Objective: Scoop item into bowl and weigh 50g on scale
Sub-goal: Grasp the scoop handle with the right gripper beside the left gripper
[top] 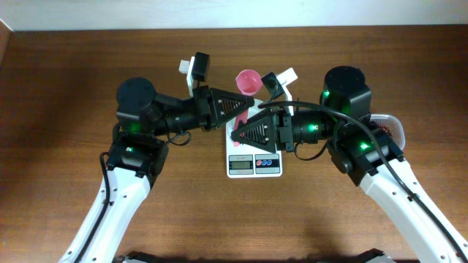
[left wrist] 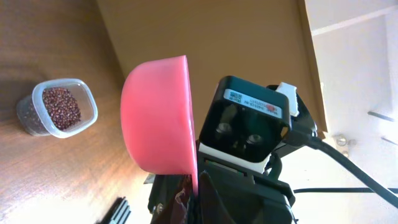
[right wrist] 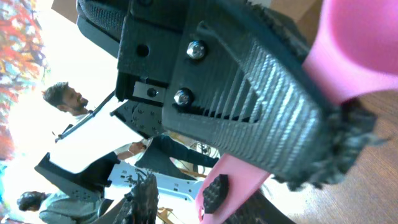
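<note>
The left gripper [top: 251,111] is pressed together on the pink scoop [top: 247,80] above the scale [top: 254,165]. The right gripper [top: 238,134] is beside the scoop's handle, but whether it grips cannot be told. The beans [left wrist: 61,107] lie in a clear tub [left wrist: 28,121] at right.

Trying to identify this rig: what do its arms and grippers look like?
The left arm and right arm have white lower links, black joints with green lights and black cables. The left gripper and right gripper are black, triangular and ribbed.

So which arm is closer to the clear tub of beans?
Right. The right arm overlaps the clear tub in the overhead view, partly hiding it; the left arm is across the table, beyond the scale.
</note>
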Motion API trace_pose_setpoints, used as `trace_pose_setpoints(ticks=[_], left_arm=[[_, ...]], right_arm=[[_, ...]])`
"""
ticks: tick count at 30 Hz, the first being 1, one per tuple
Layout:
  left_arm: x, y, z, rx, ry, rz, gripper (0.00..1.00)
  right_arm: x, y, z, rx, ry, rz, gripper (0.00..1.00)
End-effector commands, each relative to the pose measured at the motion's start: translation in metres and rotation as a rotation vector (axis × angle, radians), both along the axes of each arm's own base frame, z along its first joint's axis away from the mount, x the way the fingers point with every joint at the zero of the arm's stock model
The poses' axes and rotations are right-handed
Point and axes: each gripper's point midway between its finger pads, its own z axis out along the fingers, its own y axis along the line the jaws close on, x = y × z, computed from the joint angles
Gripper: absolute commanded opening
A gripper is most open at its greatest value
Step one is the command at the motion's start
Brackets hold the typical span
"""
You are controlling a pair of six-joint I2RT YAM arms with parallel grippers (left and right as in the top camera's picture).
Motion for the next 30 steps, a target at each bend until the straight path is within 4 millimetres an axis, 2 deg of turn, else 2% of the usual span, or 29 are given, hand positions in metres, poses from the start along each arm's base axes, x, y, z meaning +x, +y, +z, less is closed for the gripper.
trace_pose_setpoints(ticks=[1, 4, 7, 10, 11, 12, 13, 14, 15, 16, 18, 21, 25, 30], left_arm=[[-0.006, -0.001, 0.006, -0.008, -0.002, -0.023, 0.00], [-0.006, -0.001, 0.006, -0.007, -0.001, -0.025, 0.00], [-0.007, -0.001, 0.006, -0.007, -0.002, -0.027, 0.00], [-0.007, -0.001, 0.006, -0.004, -0.018, -0.027, 0.03], [-0.006, -0.001, 0.006, 0.002, -0.047, -0.025, 0.10], [-0.006, -0.001, 0.006, 0.008, -0.074, -0.022, 0.28], [-0.005, 0.000, 0.006, 0.020, -0.133, -0.014, 0.54], [-0.004, 0.000, 0.006, 0.029, -0.175, -0.012, 0.72], [-0.002, 0.000, 0.005, 0.046, -0.250, 0.000, 0.80], [0.000, 0.000, 0.005, 0.059, -0.302, 0.013, 0.82], [0.001, 0.001, 0.006, 0.069, -0.344, 0.020, 0.82], [0.001, 0.001, 0.004, 0.074, -0.350, 0.019, 0.76], [0.003, 0.001, -0.008, 0.108, -0.327, 0.029, 0.63], [0.006, 0.002, -0.009, 0.114, -0.319, 0.045, 0.45]], right_arm=[[0.001, 0.000, 0.008, 0.009, -0.035, -0.005, 0.30], [0.006, 0.000, 0.007, 0.005, -0.048, -0.032, 0.18], [0.007, 0.000, 0.007, 0.007, -0.083, -0.030, 0.14], [0.009, 0.000, 0.007, 0.003, -0.084, -0.041, 0.04], [0.009, 0.000, 0.006, 0.002, -0.096, -0.045, 0.04], [0.009, 0.000, 0.006, 0.001, -0.109, -0.043, 0.04], [0.009, -0.001, 0.003, -0.006, -0.126, -0.040, 0.04], [0.008, -0.001, 0.000, -0.015, -0.139, -0.035, 0.04], [0.006, -0.002, -0.006, -0.030, -0.144, -0.030, 0.04], [0.006, -0.003, -0.011, -0.047, -0.140, -0.030, 0.04], [0.003, -0.004, -0.021, -0.078, -0.120, -0.029, 0.04], [-0.004, -0.007, -0.035, -0.121, -0.065, -0.016, 0.04], [-0.023, -0.008, -0.028, -0.062, -0.099, 0.097, 0.04], [-0.026, -0.009, -0.032, -0.076, -0.061, 0.100, 0.04]])
